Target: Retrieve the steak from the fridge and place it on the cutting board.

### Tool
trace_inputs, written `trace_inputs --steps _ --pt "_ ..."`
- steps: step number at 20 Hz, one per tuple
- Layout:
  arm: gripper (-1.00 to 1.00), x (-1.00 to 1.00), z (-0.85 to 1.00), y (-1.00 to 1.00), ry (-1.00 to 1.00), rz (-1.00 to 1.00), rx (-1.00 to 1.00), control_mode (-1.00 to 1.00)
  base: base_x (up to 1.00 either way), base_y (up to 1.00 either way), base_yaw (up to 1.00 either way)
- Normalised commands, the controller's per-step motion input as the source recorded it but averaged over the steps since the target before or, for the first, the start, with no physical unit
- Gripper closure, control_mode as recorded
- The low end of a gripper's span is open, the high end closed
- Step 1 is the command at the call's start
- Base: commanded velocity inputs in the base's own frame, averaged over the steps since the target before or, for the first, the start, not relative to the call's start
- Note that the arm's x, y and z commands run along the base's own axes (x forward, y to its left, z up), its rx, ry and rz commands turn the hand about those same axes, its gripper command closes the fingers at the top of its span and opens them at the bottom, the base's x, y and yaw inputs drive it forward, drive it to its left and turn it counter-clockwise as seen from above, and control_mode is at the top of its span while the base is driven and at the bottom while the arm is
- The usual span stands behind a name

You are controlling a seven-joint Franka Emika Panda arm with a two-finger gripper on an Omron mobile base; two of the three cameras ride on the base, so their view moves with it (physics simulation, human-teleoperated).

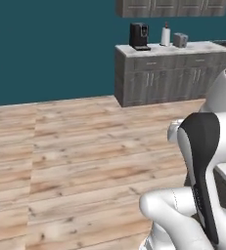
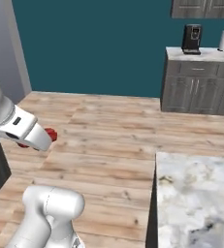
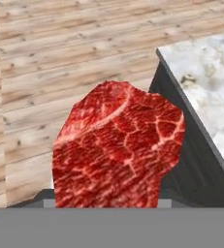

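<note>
One carry step is in hand: a marble counter (image 2: 196, 193) is seen lower right in the right base view, wood floor beyond. The steak (image 3: 116, 150) is clamped between partly closed fingers, mid-air, centre of the hand view. No cutting board is seen yet; it must be found next.

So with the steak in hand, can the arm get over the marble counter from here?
Probably yes: the gripper holds the steak above bare wood floor, the counter lies nearby, nothing between.

Glossy white rounded arm (image 1: 183, 215) with black joint bands
</note>
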Motion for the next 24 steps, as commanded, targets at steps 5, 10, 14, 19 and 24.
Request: trace_inputs --steps 5,10,14,19,24 --pt "1.0 0.0 0.0 0.0 0.0 0.0 0.0 1.0 0.94 0.41 -0.15" --pt "1.0 0.0 0.0 0.0 0.0 0.0 0.0 1.0 0.8 0.58 -0.19" --pt "1.0 0.0 0.0 0.0 0.0 0.0 0.0 1.0 0.72 0.49 -0.17" --pt "1.0 0.0 0.0 0.0 0.0 0.0 0.0 1.0 0.73 0.01 -0.1" --pt "1.0 0.0 0.0 0.0 0.0 0.0 0.0 1.0 0.74 0.02 -0.28"
